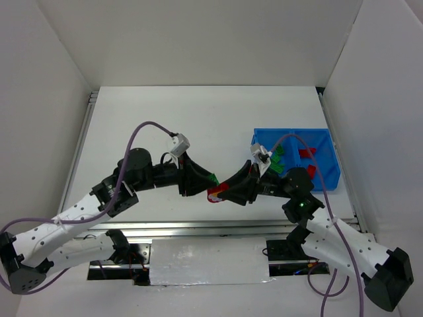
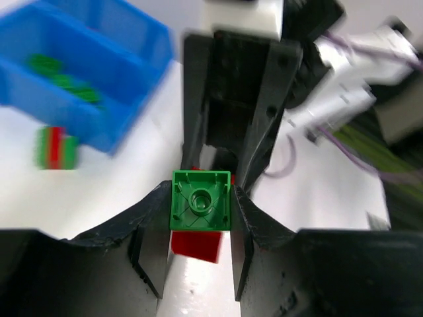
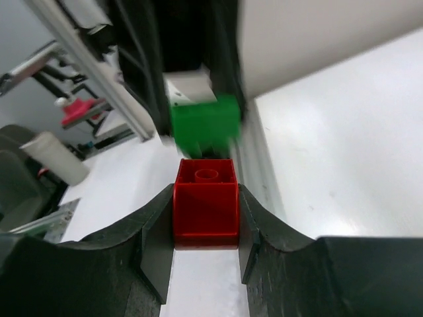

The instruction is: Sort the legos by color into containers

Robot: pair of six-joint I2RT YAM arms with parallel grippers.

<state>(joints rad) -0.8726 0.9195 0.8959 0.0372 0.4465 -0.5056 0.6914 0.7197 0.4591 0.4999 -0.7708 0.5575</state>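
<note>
Grip first: your left fingers (image 2: 147, 214) are clamped on a green brick (image 2: 200, 200). It sits square between the tips, and the face with a round ring at its centre is turned toward that wrist camera. Your right fingers (image 3: 156, 223) are closed on a red brick (image 3: 205, 201), pinched by its two sides at the tips, its stud turned toward the wrist camera.

From the right wrist you see the green brick as a blur just past that studded face. You cannot tell there whether the two touch. From the left wrist, red shows just under the green brick's lower edge, partly covered by it.

Only the top view shows both arms meeting nose to nose over the table (image 1: 165, 112), just left of the blue bin (image 1: 328, 142). It also shows both compartments, with green bricks (image 1: 277, 158) in the left one and red bricks (image 1: 306, 153) in the right.

Only the left wrist view shows a blurred red-green piece (image 2: 56, 146) on the table just beside the bin's outer wall.
</note>
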